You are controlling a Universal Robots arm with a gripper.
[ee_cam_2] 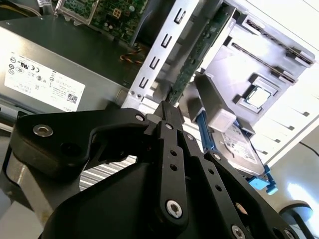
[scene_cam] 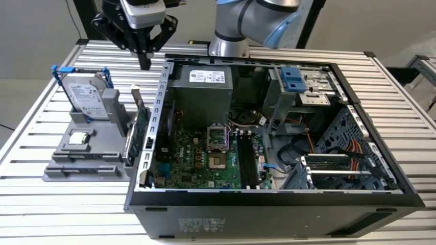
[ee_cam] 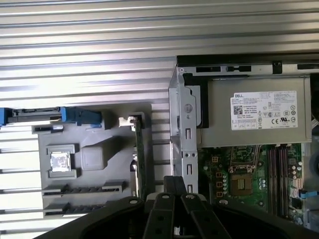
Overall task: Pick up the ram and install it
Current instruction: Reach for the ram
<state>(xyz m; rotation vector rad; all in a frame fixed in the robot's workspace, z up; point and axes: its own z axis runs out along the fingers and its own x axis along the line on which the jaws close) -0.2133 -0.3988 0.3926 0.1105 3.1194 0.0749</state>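
The expansion card is a thin dark green board standing on edge at the side of the grey holder (scene_cam: pixel 75 171), close to the open case's wall. Both wrist views show it edge-on (ee_cam: pixel 140 154) (ee_cam_2: pixel 192 64). My gripper (scene_cam: pixel 144 64) hangs above the far end of that board, level with the case's back corner. It points down, its black fingers pressed together with nothing between them. In both wrist views the joined fingertips (ee_cam_2: pixel 167 107) (ee_cam: pixel 174 181) line up near the board's end without touching it.
The holder also carries a hard drive in a blue frame (scene_cam: pixel 89 99) and a small square chip (scene_cam: pixel 80 137). The open computer case (scene_cam: pixel 163 97) shows its motherboard (scene_cam: pixel 204 153), long black slots (scene_cam: pixel 245 161) and power supply (scene_cam: pixel 201 92). Everything rests on a slatted metal table (scene_cam: pixel 41 204).
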